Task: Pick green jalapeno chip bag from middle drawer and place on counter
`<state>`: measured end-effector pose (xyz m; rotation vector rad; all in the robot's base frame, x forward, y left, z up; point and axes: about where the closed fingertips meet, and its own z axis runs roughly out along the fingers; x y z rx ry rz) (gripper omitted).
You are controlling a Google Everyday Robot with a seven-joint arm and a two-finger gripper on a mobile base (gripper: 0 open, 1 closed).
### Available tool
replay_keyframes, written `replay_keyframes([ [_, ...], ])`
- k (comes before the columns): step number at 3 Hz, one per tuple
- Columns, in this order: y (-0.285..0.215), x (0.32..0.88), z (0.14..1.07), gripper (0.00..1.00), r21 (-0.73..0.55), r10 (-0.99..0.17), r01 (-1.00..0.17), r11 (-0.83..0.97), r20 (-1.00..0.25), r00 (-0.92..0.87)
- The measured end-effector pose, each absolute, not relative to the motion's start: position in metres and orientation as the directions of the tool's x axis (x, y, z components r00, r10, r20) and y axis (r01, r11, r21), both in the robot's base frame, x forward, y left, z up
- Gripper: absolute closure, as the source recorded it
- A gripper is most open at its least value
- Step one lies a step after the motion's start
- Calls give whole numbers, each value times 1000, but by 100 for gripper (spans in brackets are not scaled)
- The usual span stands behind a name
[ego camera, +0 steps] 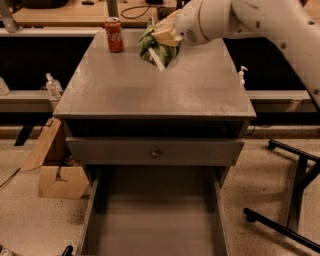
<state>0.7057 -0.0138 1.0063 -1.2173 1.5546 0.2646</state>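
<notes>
My gripper [161,41] is shut on the green jalapeno chip bag [154,49], a crinkled light-green bag with a whitish edge. It holds the bag above the far middle part of the counter [150,90], just right of the red soda can. The white arm comes in from the upper right. The middle drawer [155,220] stands pulled out below, with a bare grey floor and low side walls.
A red soda can [114,34] stands at the counter's far left. A shut grey drawer front with a round knob [155,153] sits above the open drawer. A cardboard box [55,170] lies on the floor left; black chair legs [290,200] stand right. A wooden bench [65,15] runs behind.
</notes>
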Motion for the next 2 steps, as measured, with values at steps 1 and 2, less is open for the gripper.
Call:
replay_keyframes([
  [1, 45, 749, 1001, 83, -427, -516, -828, 364, -832, 202],
  [2, 58, 759, 1014, 59, -439, -493, -824, 359, -839, 232],
])
